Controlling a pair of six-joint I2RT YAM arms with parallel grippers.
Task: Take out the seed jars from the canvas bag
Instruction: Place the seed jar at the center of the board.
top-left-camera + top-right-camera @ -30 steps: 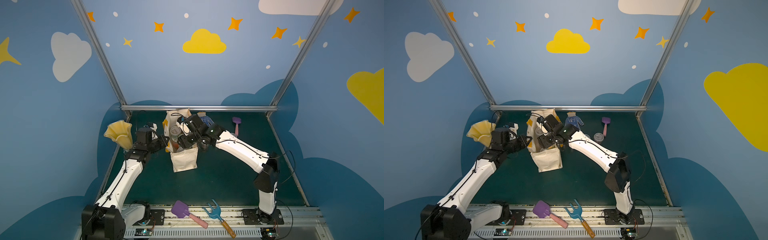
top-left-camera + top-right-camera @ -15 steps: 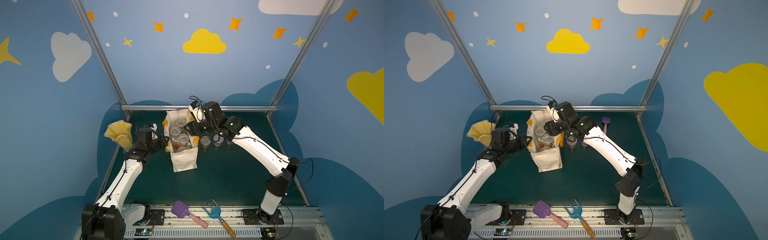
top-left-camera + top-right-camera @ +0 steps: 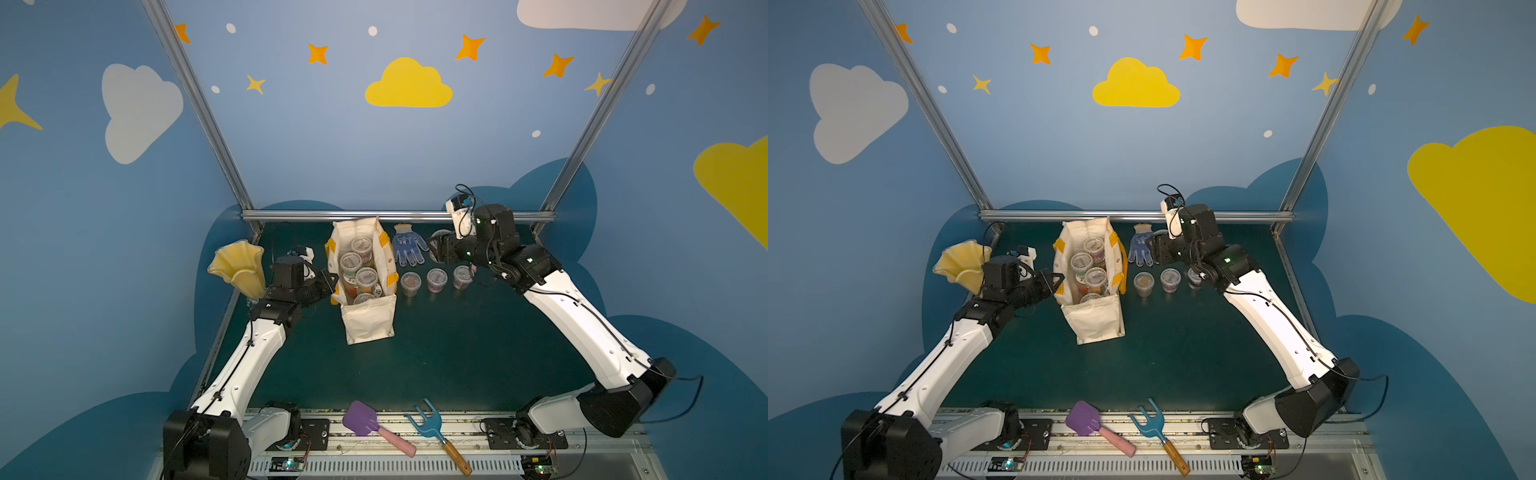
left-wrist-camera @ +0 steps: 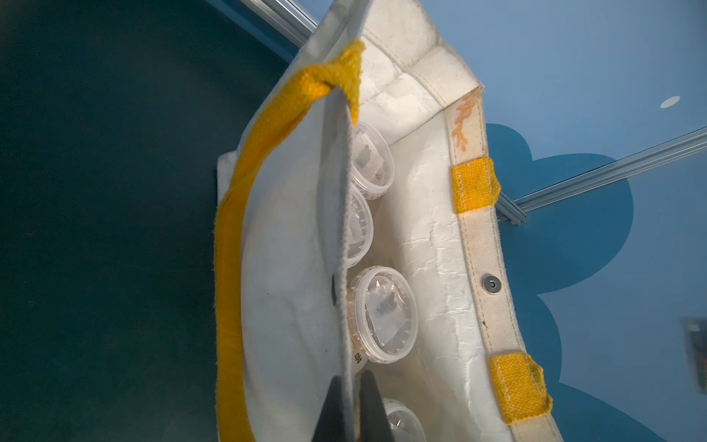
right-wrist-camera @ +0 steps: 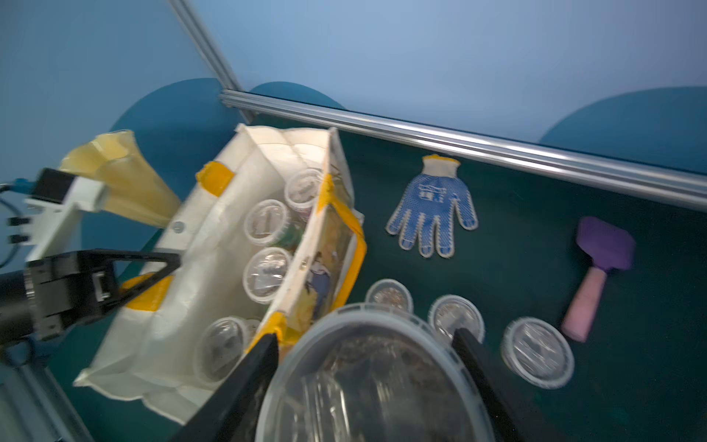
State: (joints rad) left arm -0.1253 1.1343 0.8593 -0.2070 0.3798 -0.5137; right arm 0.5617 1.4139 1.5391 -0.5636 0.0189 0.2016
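The canvas bag [image 3: 368, 320] [image 3: 1096, 322] stands open at the back of the green table. My left gripper [image 3: 332, 282] [image 4: 350, 379] is shut on its left wall, pinching the cloth just under the rim. Several clear-lidded seed jars [image 3: 366, 276] [image 5: 267, 273] [image 4: 382, 313] sit inside. My right gripper [image 3: 436, 249] [image 5: 363, 335] is shut on a seed jar [image 5: 375, 386] and holds it in the air to the right of the bag. Below it, three small seed jars [image 3: 436, 279] [image 3: 1144, 282] [image 5: 537, 352] stand in a row on the table.
A yellow ruffled vase [image 3: 239, 268] stands behind my left arm. A blue dotted glove [image 3: 409, 249] lies behind the jar row, and a purple shovel [image 5: 600, 260] lies at the back right. Another purple shovel [image 3: 365, 419] and a blue garden fork [image 3: 432, 428] rest on the front rail.
My right gripper has come up out of the bag with a jar and swung right, to above the jar row. The left gripper has held still on the bag.
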